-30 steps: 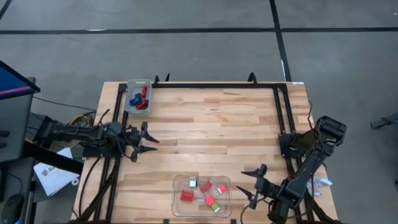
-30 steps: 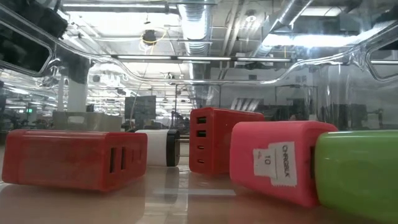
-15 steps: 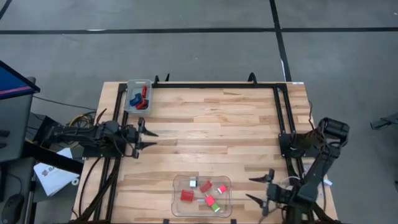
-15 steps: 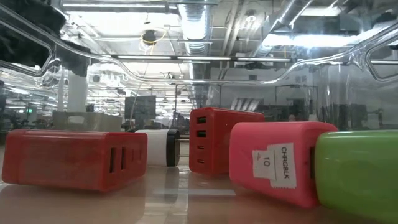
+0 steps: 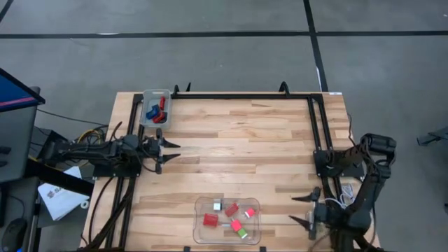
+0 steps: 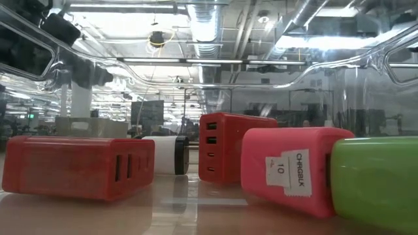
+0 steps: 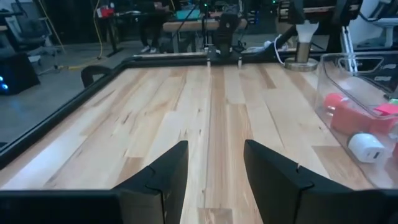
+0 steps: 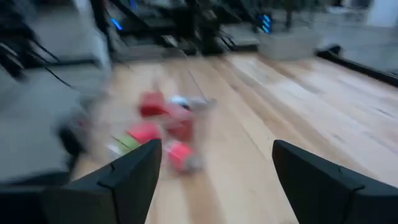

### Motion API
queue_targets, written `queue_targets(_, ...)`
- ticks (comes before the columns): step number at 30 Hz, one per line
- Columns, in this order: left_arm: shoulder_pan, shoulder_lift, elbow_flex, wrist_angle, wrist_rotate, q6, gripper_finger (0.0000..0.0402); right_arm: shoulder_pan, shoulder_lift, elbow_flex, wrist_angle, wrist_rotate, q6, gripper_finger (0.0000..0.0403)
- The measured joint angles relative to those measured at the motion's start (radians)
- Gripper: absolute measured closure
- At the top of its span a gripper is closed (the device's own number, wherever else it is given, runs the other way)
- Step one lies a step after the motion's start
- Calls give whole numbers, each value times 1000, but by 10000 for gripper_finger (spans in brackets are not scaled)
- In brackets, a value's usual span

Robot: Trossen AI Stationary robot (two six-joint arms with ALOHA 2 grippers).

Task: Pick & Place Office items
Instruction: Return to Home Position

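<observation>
The office items lie in a clear tray (image 5: 199, 227) near the table's front edge: red blocks (image 5: 210, 220), a pink one (image 5: 249, 212), a green one (image 5: 240, 231) and a white one (image 5: 218, 205). The low view shows them from inside the tray, resting on its floor: a red block (image 6: 78, 166), a pink block (image 6: 294, 170) and a green one (image 6: 375, 183). My left gripper (image 5: 172, 150) stands open at the table's left edge, far from them. My right gripper (image 5: 297, 209) is open, right of the tray, pointing at it (image 8: 168, 134).
A second clear tray (image 5: 147, 94) at the far left corner holds blue and red pieces. A black frame (image 5: 245, 96) runs round the wooden table. A white round object (image 7: 305, 37) stands on the table's right side. Bare wood lies between the two trays.
My right gripper has drawn back from the front tray toward the table's right edge, staying open and swinging as it went. My left gripper has swung a little toward the far edge and now points straight across the table. The items have not moved.
</observation>
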Motion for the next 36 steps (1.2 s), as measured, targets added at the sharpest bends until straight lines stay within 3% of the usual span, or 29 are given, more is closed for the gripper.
queue_targets(7,0,32,0,12,0,0,250,-181,-54,-2,-15,-140,-213,104)
queue_targets(16,0,41,0,15,1,-1,250,-459,-219,-2,63,-182,-627,104)
queue_targets(20,0,41,0,15,1,-1,250,-619,-307,-2,212,-145,-866,104)
queue_targets(22,0,41,0,15,1,-1,250,-716,-324,-1,362,-185,-1047,104)
queue_targets(24,0,40,0,15,1,-1,250,-815,-323,-16,586,-322,-1283,104)
queue_targets(26,0,40,0,16,1,-1,250,-902,-323,-76,877,-556,-1515,104)
queue_targets(30,0,40,0,16,1,-1,250,-1026,-301,-184,1203,-1044,-1704,109)
queue_targets(32,0,40,0,18,1,-1,250,-1073,-312,-254,1278,-1154,-1746,111)
queue_targets(36,0,41,0,25,1,-2,250,-1151,-425,-404,1375,-1204,-1776,112)
